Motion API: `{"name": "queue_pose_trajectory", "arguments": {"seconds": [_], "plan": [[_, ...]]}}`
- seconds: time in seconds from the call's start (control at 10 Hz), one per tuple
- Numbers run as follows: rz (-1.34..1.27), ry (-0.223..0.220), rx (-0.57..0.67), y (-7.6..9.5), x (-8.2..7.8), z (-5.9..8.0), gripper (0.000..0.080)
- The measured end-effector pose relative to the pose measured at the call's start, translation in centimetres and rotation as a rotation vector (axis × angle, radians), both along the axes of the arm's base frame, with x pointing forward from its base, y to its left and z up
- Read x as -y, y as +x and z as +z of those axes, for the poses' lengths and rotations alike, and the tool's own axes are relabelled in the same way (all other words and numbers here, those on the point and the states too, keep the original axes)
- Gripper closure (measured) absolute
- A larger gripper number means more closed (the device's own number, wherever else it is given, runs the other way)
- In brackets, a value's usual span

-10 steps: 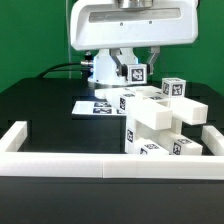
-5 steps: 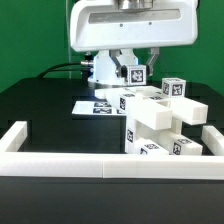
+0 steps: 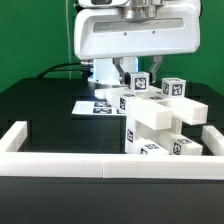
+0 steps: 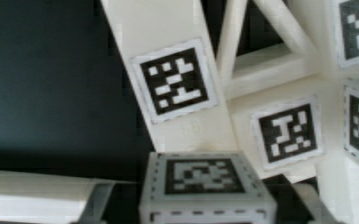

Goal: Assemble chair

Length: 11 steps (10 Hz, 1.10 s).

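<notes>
Gripper (image 4: 201,200): fingers clenched on a small tagged white block (image 4: 202,180), above the chair (image 3: 160,125) stack.

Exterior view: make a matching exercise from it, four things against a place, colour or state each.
Things:
1 gripper
2 marker board
3 border rail
4 table

Descriptions:
A black
B flat on the table, on the exterior view's left of the chair
C shut on a small tagged block
D white, along the near edge

Pairs: 1-C, 2-B, 3-D, 4-A
</notes>
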<state>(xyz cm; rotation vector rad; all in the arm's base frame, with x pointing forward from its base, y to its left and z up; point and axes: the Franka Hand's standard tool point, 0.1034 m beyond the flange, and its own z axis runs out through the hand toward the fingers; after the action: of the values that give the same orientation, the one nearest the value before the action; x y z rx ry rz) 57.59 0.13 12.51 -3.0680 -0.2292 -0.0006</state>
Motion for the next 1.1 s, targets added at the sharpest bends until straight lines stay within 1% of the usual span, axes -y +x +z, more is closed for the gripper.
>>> {"name": "queue_pose_trajectory", "arguments": {"seconds": [0.7, 1.1], "plan": [[0.000, -0.002, 0.012, 0.23, -0.09, 0.04, 0.0512], [-0.003, -0.002, 0.012, 0.03, -0.12, 0.03, 0.0512]]}}
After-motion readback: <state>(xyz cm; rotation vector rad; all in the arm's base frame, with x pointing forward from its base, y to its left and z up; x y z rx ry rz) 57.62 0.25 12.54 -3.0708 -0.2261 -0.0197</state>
